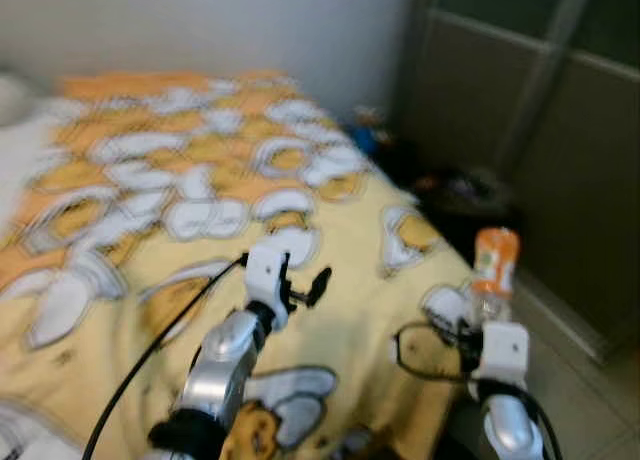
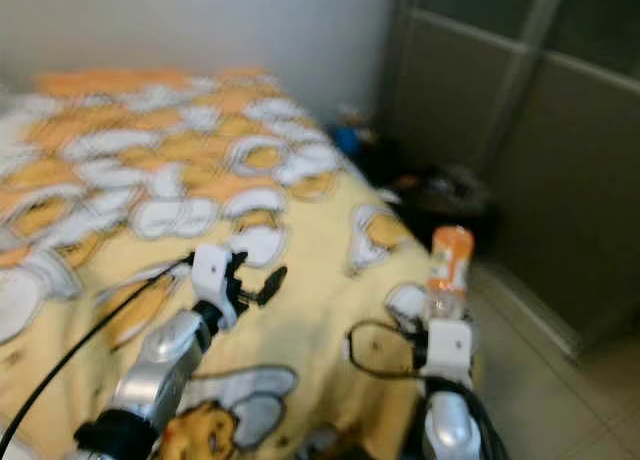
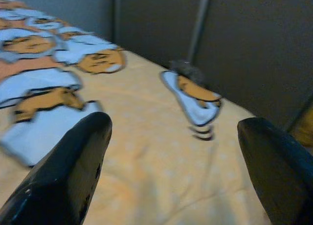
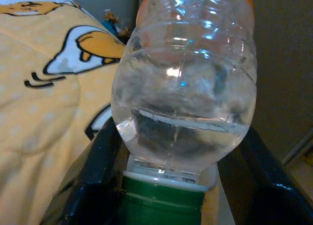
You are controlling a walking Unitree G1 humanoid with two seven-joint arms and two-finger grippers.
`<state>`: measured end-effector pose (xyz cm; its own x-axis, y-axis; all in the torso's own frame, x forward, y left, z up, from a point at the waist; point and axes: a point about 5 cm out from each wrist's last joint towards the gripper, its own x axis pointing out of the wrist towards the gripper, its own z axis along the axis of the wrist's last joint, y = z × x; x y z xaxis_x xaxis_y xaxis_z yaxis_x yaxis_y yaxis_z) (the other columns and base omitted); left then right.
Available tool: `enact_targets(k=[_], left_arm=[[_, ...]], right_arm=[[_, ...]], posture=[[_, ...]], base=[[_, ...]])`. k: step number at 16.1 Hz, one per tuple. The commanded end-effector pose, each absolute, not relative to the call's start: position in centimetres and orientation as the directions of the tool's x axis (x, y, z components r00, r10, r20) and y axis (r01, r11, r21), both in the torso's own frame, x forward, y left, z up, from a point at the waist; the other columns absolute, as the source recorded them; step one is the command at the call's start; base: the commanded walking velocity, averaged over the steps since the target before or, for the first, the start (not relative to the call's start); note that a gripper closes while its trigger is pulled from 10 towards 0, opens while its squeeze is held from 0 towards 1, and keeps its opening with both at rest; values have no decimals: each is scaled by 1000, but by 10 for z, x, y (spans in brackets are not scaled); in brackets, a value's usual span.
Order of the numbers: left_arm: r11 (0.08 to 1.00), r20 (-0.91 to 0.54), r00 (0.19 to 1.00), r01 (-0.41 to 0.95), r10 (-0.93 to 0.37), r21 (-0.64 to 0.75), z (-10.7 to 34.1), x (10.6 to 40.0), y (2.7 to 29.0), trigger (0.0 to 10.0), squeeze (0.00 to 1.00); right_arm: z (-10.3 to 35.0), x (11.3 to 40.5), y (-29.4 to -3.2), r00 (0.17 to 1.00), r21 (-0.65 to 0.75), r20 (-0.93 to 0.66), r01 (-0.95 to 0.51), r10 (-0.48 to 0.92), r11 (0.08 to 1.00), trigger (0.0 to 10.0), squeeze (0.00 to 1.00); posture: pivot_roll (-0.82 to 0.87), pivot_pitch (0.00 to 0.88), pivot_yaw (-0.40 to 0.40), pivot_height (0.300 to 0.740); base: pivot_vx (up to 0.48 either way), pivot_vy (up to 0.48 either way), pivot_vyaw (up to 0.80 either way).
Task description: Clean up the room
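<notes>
Over the bed (image 1: 330, 250) — left claw (image 3: 176, 151) spread; right claw (image 4: 166, 186) grips bottle (image 4: 186, 88).

Both head eyes are looking forward and down across the bed (image 1: 150, 190) (sharing it); each wrist camera is peering close along its own fingers over the same bedspread.

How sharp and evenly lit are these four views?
Left and right eye views: soft blur throughout, the bed bright, the doors dim. Left wrist view: blurred, left gripper dark. Right wrist view: sharpest, with glare on the bottle in the right gripper.
</notes>
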<state>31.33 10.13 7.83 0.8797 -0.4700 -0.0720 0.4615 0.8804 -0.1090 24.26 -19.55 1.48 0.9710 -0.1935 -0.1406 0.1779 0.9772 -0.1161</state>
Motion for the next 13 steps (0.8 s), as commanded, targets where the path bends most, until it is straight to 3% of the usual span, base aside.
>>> enact_targets(k=[1,5,8,11,13], left_arm=[[875,-58,876,472,-479,-107,78,311,96,10000,0],[840,-29,842,535,-539,-92,79,304,76,10000,0],[883,-59,882,462,-467,-82,76,313,89,10000,0],[918,-54,916,397,-397,-8,85,327,103,10000,0],[919,-13,919,394,-394,15,99,336,110,10000,0]], right_arm=[[18,243,-193,975,-110,-137,160,-175,981,0,0],[21,248,-193,975,-101,-141,158,-172,982,0,0],[18,251,-188,974,-75,-182,123,-135,990,0,0],[17,262,-183,971,-45,-210,106,-113,993,0,0],[33,284,-182,977,-68,-162,130,-139,989,0,0]], posture=[[-9,0,3,740],[-10,0,-4,740],[-3,0,-5,740],[13,0,1,740],[19,0,5,740]], base=[[0,-461,-781],[0,-455,-780],[85,-280,-788],[0,0,0],[0,0,0]])
